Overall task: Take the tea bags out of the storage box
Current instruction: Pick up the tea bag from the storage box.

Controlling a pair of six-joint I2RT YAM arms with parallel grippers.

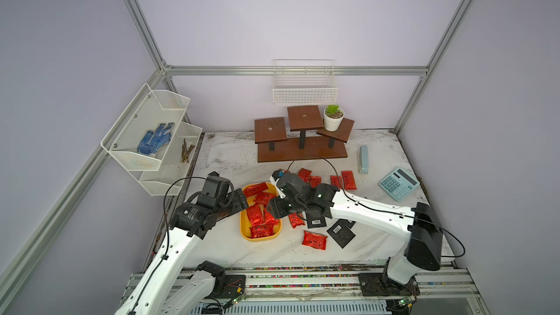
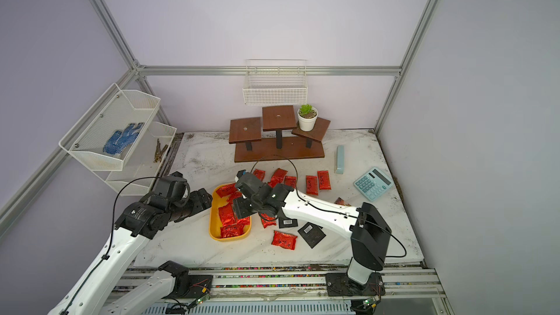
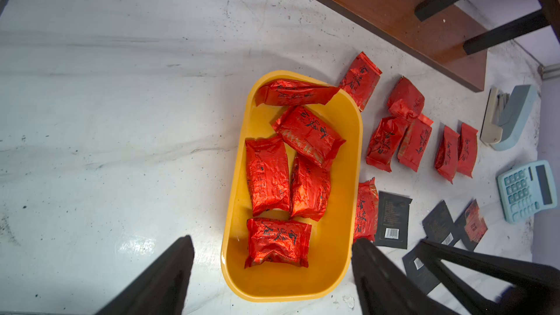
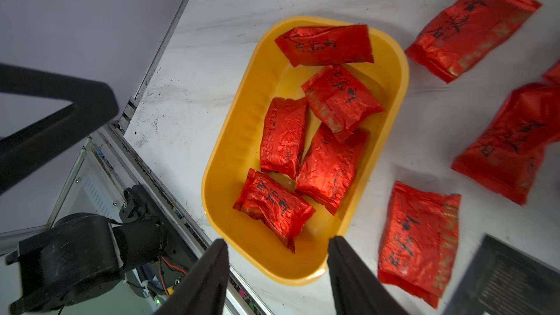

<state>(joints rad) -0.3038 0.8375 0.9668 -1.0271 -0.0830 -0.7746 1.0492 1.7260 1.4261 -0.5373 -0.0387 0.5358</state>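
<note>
Left end effector and right end effector gape empty at the storage box.
Five tea bags lie inside, mid-frame; jaws stand wide, presumably to straddle one.

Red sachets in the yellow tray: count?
5 red foil sachets in the yellow plastic tray: one across the far end, one angled beside it, two abreast mid-tray, one at near end. None looks hidden.

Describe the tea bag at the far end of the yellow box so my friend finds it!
Look mid-table for the yellow storage box holding five red tea bags. Go to its end nearest the brown wooden stand. The tea bag there lies crosswise, a corner over the rim; the others sit fully inside.
</note>
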